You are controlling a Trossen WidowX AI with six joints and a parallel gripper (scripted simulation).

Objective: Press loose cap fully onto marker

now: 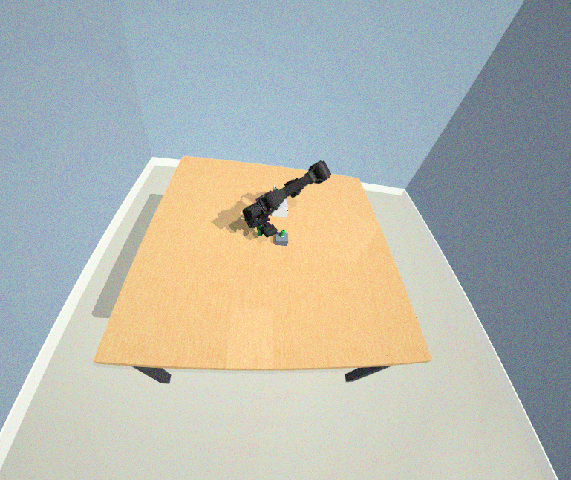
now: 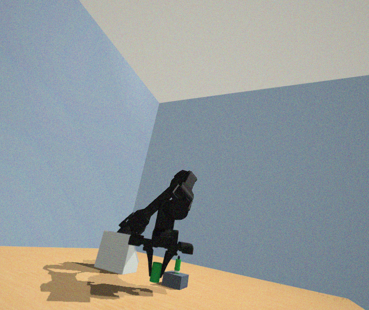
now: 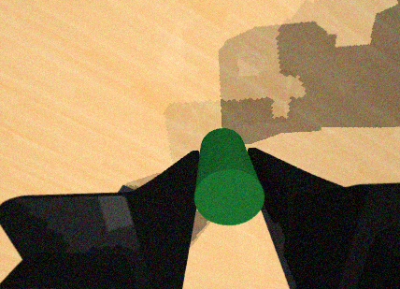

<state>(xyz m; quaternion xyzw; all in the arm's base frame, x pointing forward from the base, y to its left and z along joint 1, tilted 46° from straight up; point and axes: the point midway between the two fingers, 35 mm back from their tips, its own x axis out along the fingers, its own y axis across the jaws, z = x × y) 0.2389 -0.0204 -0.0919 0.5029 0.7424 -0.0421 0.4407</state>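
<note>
The pale wooden tabletop (image 1: 255, 305) is seen carrying the whole scene, with a light grey wedge-shaped block (image 2: 115, 252) at the foot of the black six-joint arm (image 2: 164, 208). The black parallel-jaw gripper (image 2: 158, 268) is shown lowered over the short green cylindrical cap (image 3: 227, 184), its jaws drawn in against both sides of the cap and closed on it, while the cap's base appears to be on or just above the tabletop. Just beside it, the small grey-blue holder block (image 2: 175, 280) is seen with the slim green marker (image 2: 177, 264) standing upright in it, its dark tip uppermost and uncovered.

Several risks can be judged from this arrangement. The cap is gripped on its curved wall, so it could be rotated or slid between the jaws when lifted, and would then be presented to the marker at a tilt. Because the holder block sits so near, the marker could be clipped by a finger (image 2: 167, 260) during the sideways move and knocked askew. If the cap's open end is not centred over the tip, the push down could be taken by the rim, and the cap could be jammed or left short of its click.

No brand, label or writing can be made out on any object.
</note>
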